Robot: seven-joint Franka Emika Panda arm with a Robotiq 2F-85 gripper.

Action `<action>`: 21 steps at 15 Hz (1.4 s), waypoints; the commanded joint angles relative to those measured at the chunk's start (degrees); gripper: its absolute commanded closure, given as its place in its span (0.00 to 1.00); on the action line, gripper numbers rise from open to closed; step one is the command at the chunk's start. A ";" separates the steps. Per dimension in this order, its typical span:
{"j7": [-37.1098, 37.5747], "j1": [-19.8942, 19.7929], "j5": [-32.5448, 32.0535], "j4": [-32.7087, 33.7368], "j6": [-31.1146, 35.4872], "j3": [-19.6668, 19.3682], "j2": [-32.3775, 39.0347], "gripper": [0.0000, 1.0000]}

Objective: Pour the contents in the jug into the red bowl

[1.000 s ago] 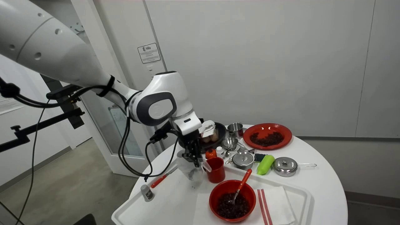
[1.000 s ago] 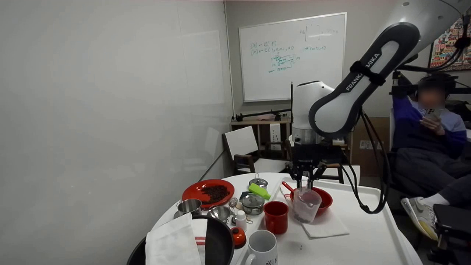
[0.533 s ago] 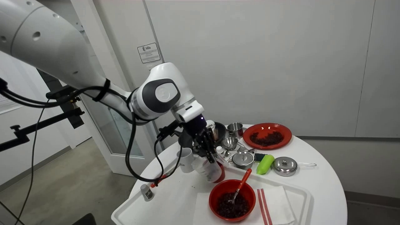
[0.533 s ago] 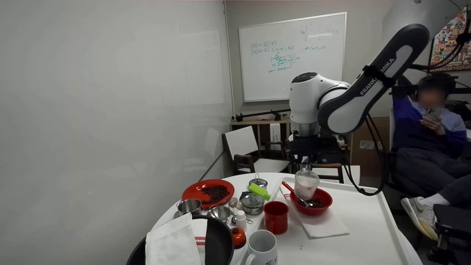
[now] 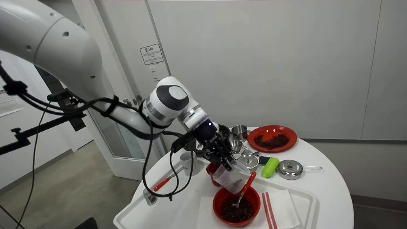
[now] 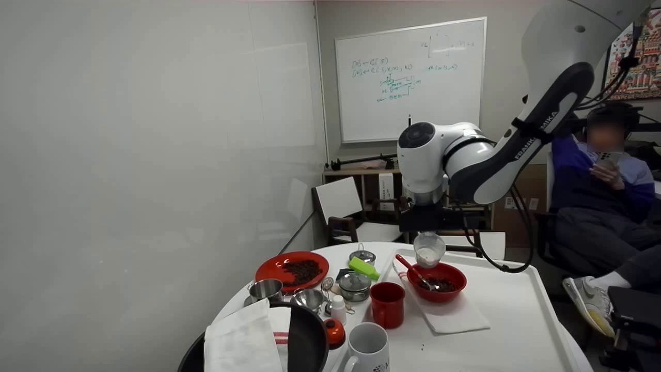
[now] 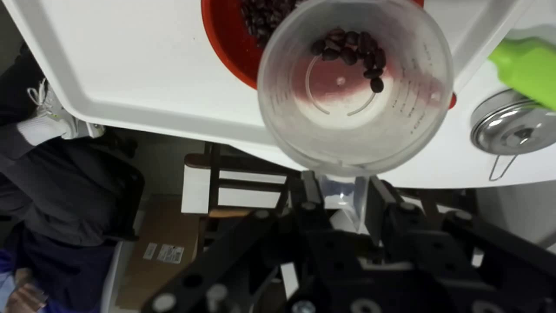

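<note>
the jug [image 7: 354, 100], a few dark beans [image 7: 349, 55] within, tilts near the rim of the red bowl [image 6: 439, 297]; touching or not, i cannot tell. the hand [image 7: 342, 184] pinches its handle [image 7: 347, 198]. tipping too early might spill beans onto the tray [image 5: 171, 210]; swinging low might knock the leaning utensil [image 5: 250, 182]. below, a white worktop [image 5: 334, 187]; behind, a whiteboard [image 6: 413, 82] and chair [image 6: 338, 197].

"What surfaces come through on your feed?"

"I get smooth, cloudy plastic on the jug [image 7: 343, 108], and the red bowl [image 6: 436, 296] looks just as smooth. The red plate [image 5: 262, 132] is glossy; it throws back the light."

"And the metal?"

"My wrist view shows shiny, polished metal on the lidded pan [image 7: 506, 130]. The black pan [image 6: 310, 333] looks matt, the white cloth [image 6: 240, 336] is dull fabric, the box [image 7: 150, 280] plain cardboard."
</note>
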 commanded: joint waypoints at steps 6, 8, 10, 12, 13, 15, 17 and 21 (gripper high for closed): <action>26.90 -0.40 -20.05 10.59 -16.56 1.96 11.30 0.88; 31.22 -0.39 -23.79 12.02 -22.00 3.25 12.74 0.88; 34.06 -0.29 -26.05 13.51 -29.00 4.98 14.46 0.89; 35.58 -0.07 -27.48 14.98 -36.45 6.78 16.37 0.89; 35.76 0.11 -27.90 15.93 -40.34 7.72 17.55 0.88; 35.60 0.49 -28.99 17.77 -47.41 9.49 20.02 0.89; 34.93 1.01 -29.99 20.10 -53.85 11.00 22.71 0.89; 33.56 2.25 -32.84 24.14 -64.34 12.92 27.76 0.89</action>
